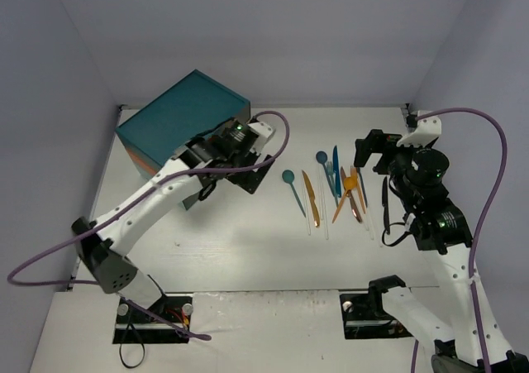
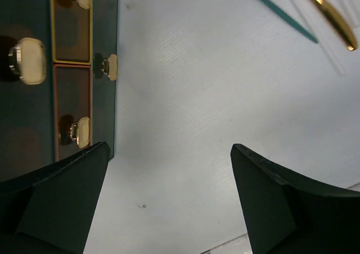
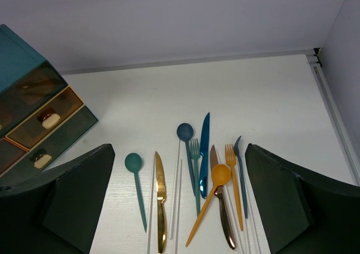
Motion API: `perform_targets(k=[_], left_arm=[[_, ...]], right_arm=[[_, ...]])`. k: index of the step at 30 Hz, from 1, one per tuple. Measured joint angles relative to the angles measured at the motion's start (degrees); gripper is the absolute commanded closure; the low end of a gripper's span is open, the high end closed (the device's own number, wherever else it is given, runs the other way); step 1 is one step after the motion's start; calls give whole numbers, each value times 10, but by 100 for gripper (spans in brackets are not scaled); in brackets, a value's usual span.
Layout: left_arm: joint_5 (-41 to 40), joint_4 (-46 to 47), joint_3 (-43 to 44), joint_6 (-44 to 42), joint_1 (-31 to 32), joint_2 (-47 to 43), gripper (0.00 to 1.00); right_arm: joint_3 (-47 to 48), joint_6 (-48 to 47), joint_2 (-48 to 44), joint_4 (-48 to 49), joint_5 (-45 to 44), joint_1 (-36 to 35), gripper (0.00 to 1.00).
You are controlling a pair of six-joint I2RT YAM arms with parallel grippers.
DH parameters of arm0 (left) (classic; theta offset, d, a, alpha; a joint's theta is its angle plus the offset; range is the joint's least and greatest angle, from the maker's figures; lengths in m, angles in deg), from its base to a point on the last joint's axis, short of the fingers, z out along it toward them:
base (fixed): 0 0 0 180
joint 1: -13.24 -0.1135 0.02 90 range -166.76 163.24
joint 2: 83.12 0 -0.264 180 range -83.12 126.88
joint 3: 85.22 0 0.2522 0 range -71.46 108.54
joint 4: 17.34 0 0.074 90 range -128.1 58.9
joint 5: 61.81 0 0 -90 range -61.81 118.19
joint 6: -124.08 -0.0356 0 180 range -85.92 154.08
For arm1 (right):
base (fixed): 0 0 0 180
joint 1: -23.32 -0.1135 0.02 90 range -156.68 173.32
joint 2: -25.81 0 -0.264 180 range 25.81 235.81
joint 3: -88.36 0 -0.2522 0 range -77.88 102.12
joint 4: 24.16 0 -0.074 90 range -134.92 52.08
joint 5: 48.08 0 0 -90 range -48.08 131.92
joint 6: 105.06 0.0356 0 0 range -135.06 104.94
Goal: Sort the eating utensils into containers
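Note:
The eating utensils (image 1: 335, 187) lie in a loose row on the white table, right of centre. In the right wrist view I make out a teal spoon (image 3: 134, 163), a gold knife (image 3: 161, 197), a blue knife (image 3: 203, 150), an orange spoon (image 3: 220, 175) and several others. My right gripper (image 3: 180, 147) hovers open over them, holding nothing. The containers are tinted drawers (image 3: 48, 119) with gold knobs (image 2: 31, 59) in a teal chest (image 1: 182, 112); they look shut. My left gripper (image 2: 169, 147) stands open over bare table just right of the chest front.
A black utensil (image 1: 385, 199) lies apart at the right end of the row, near the right arm. Walls enclose the table at the back and on both sides. The left arm's purple cable (image 1: 277, 133) loops beside the chest.

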Motion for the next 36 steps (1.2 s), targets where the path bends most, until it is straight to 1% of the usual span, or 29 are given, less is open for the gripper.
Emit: perform_targets(k=[7, 11, 15, 22, 31, 36], left_arm=[[-63, 8, -7, 2, 2, 129, 13], [-67, 38, -20, -5, -10, 190, 13], [-60, 72, -43, -16, -35, 226, 13], [-79, 114, -46, -40, -77, 268, 13], [-104, 157, -46, -58, -81, 297, 13], [-119, 183, -56, -74, -81, 299, 13]], right_arm=[[-15, 11, -39, -4, -7, 0, 0], [-16, 16, -53, -8, -7, 0, 0], [-17, 18, -68, -17, -6, 0, 0], [-28, 25, -96, -34, -6, 0, 0], [-31, 28, -117, -47, -6, 0, 0], [-36, 32, -122, -52, -6, 0, 0]])
